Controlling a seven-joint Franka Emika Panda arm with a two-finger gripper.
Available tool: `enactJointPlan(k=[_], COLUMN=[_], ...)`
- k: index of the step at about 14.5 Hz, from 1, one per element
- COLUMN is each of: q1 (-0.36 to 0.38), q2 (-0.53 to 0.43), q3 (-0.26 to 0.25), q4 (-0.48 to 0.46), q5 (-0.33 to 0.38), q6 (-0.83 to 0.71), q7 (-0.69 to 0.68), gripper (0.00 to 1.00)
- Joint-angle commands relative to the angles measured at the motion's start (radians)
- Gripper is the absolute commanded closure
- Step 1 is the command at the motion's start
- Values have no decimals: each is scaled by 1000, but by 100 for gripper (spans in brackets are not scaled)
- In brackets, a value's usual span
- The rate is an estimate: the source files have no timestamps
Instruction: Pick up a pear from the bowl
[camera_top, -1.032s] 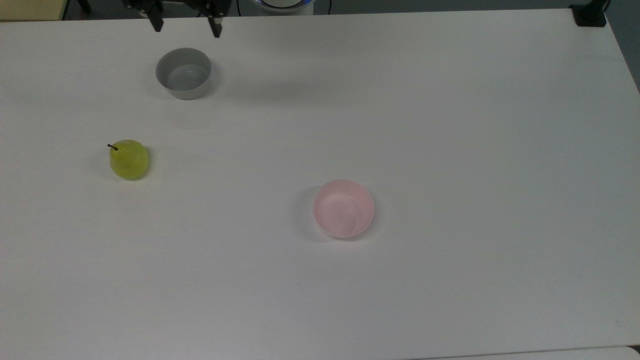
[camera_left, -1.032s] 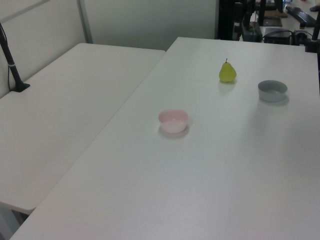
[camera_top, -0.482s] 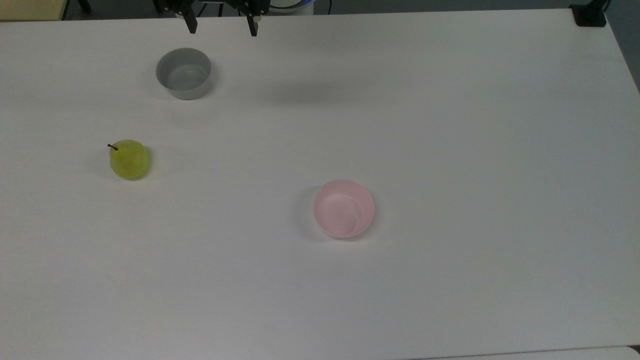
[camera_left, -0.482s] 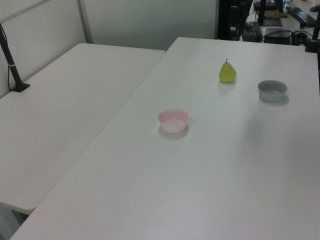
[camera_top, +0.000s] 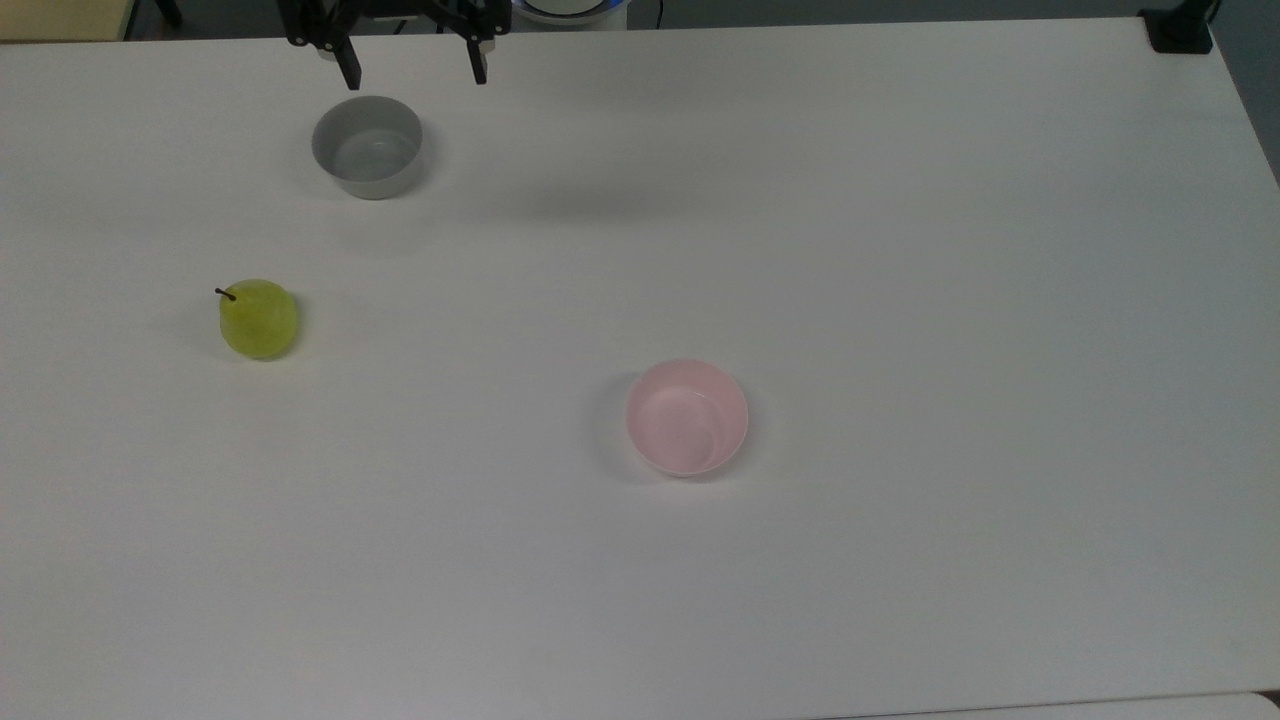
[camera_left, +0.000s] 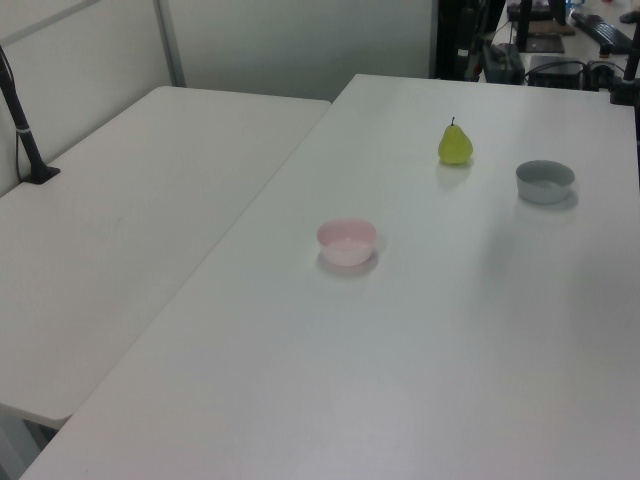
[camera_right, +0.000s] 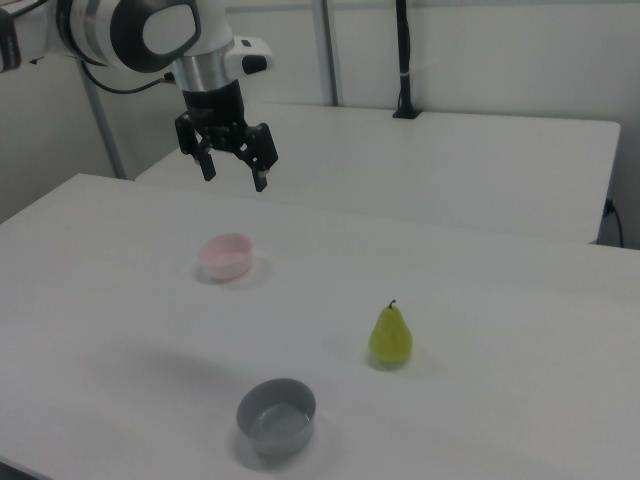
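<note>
The yellow-green pear stands upright on the white table, outside any bowl, its dark stem up; the left view has the pear and the right view has the pear. The pale pink bowl sits empty near the table's middle, and shows as the pink bowl and the pink bowl. My gripper hangs open and empty high above the table at the top view's upper edge, just past the grey bowl. In the right view the gripper hovers well above the pink bowl.
An empty grey bowl stands near the top view's upper left, also the grey bowl and the grey bowl. A second white table adjoins on the left view's left. A black post base sits at the corner.
In the top view the open gripper first swung right along the upper edge, then came back a little left and further into the picture. Pear and bowls have not moved.
</note>
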Motion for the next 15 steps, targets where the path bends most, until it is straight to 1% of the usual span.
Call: enactJointPlan(k=[1,2,3,10,13,15], q1=[-27,-54,-71,-59,-26,-26], q2=[-23,-25,-26,-28,-37,-39], q3=[22,57,77,77,57,57], q4=[-21,-21,-21,-22,-39,-41], q5=[-9,-11,-11,-14,-23,-23], q6=[22,20,22,16,17,17], q7=[21,38,53,72,72,72], gripper=[0,0,0,0,0,0])
